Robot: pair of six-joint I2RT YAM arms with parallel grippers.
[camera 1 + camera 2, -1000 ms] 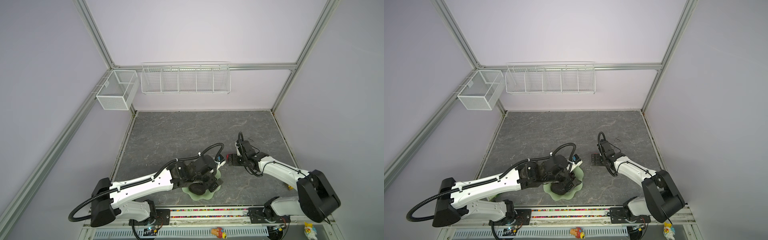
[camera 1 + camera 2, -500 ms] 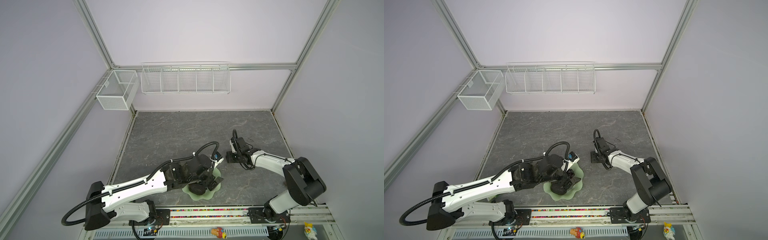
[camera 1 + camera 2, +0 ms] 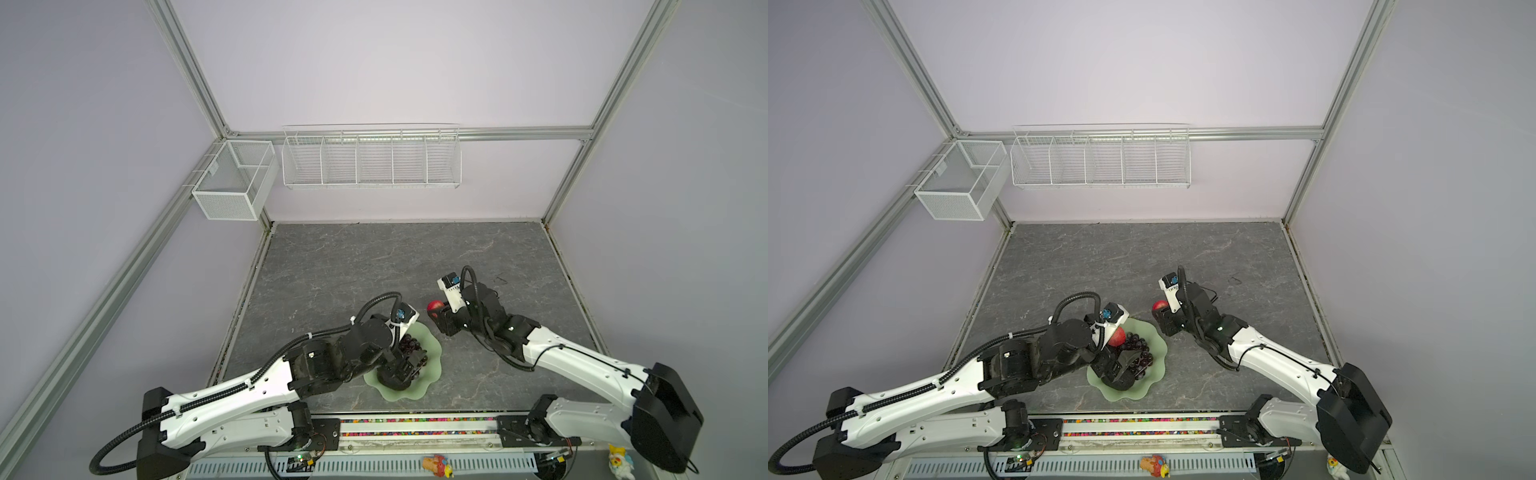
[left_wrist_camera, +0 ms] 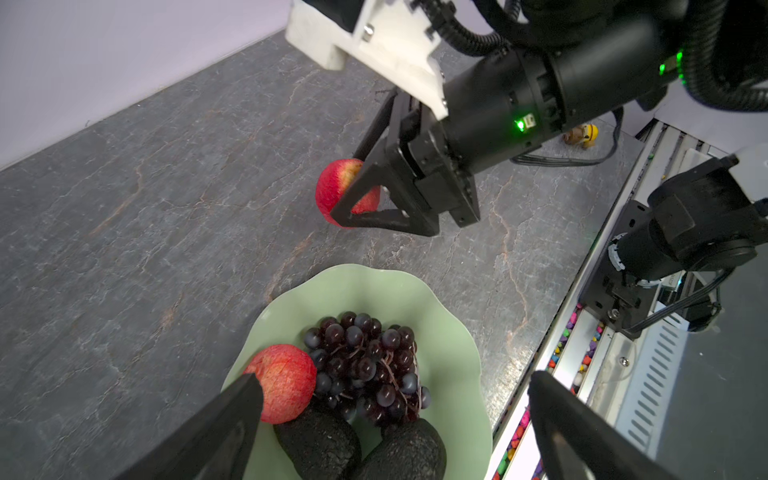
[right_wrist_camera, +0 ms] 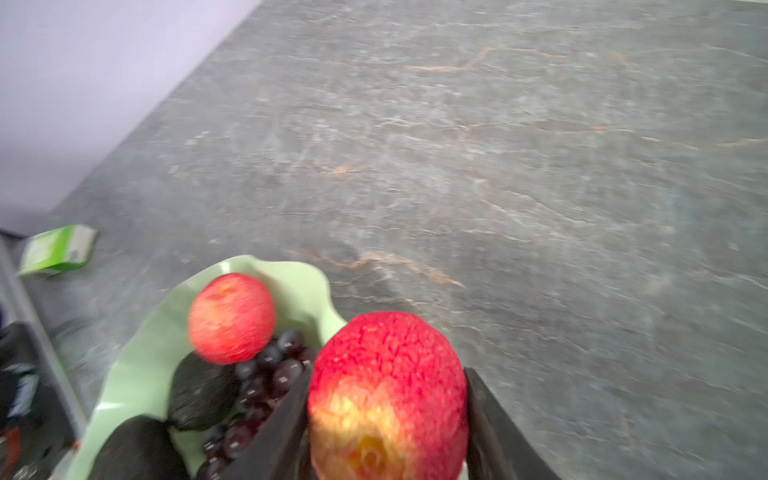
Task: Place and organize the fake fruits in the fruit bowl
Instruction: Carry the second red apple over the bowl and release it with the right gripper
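Low in the middle of both top views, the right gripper [image 3: 437, 318] pinches a red apple [image 3: 434, 306] just beside the green fruit bowl [image 3: 433, 351]. The left gripper [image 4: 395, 386] hangs spread wide over the bowl, which holds a second apple [image 4: 284, 382], grapes [image 4: 365, 357] and two avocados [image 4: 320, 444].

Support: dark grey, stone-veined tabletop [image 3: 374, 257], walls at back and both sides. Directly on it: pale green scalloped fruit bowl [image 3: 431, 356] close to the front edge, near centre; small green box [image 5: 58, 249] by a wall, apart from the bowl; yellow toy figure [image 4: 582, 134] near the rail edge; thin dark scrap [image 3: 500, 277] further back on the right, too small to identify
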